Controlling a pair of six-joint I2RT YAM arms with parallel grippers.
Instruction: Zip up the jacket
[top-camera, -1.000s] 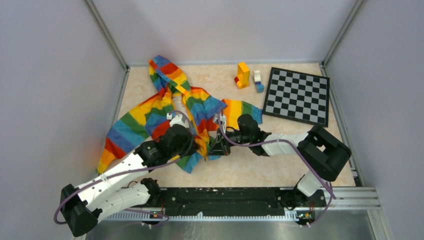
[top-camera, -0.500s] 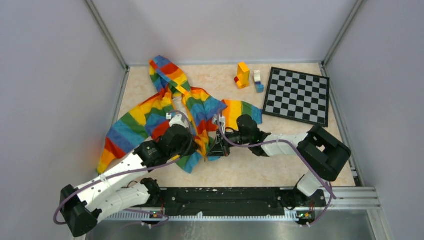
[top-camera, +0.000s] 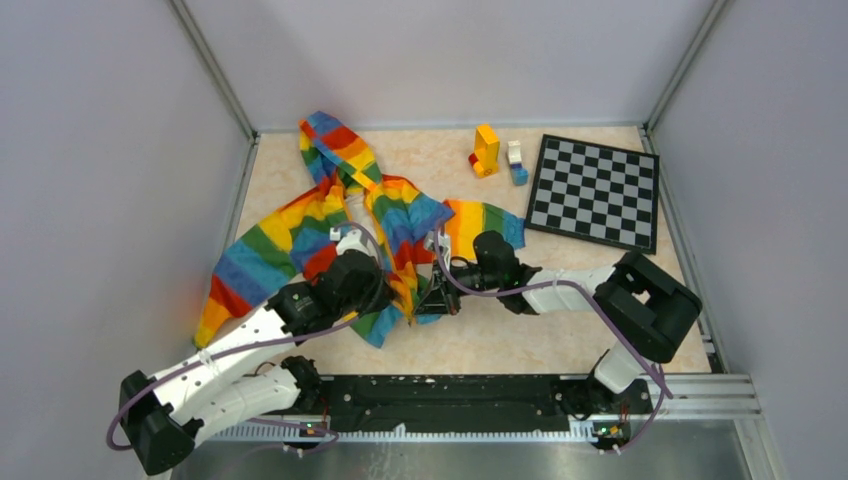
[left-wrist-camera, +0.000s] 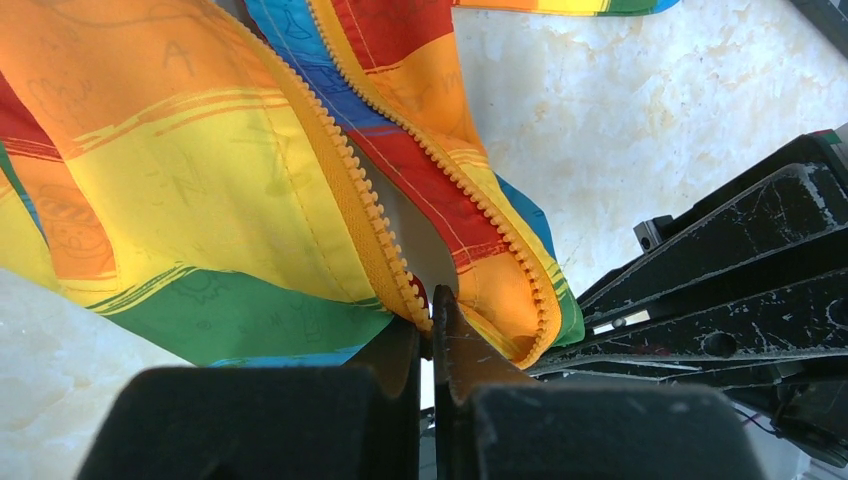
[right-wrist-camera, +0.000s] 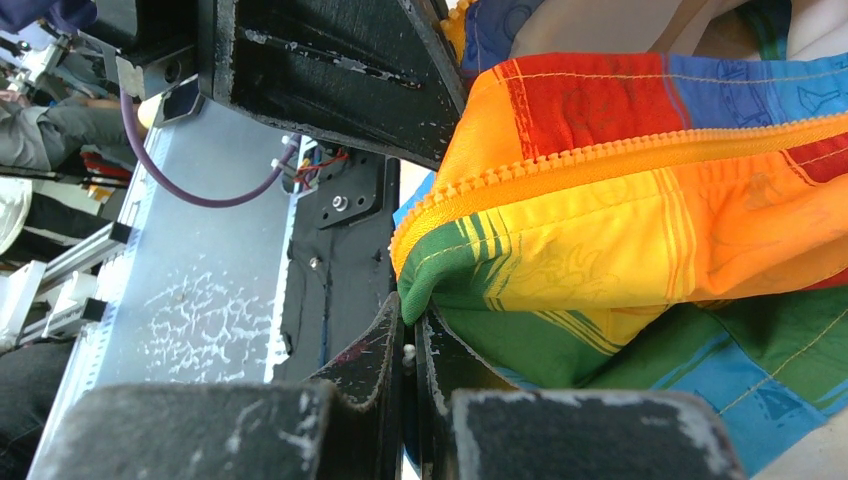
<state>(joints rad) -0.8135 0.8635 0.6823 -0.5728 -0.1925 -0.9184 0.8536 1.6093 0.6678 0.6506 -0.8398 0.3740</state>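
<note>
My left gripper (left-wrist-camera: 432, 318) is pinched shut on the bottom end of one orange zipper row (left-wrist-camera: 345, 190). Only the left wrist view shows that, along with the open V between the two rows above it. My right gripper (right-wrist-camera: 408, 318) is clamped on the green hem corner of the jacket (right-wrist-camera: 620, 240), which the left wrist view also shows. From above, both grippers meet at the near hem and the left one's arm hides its tips. The jacket spreads away from them, unzipped, with the hood farthest. It lies left of the chessboard (top-camera: 595, 190), and toy blocks (top-camera: 486, 150) stand just left of that board.
</note>
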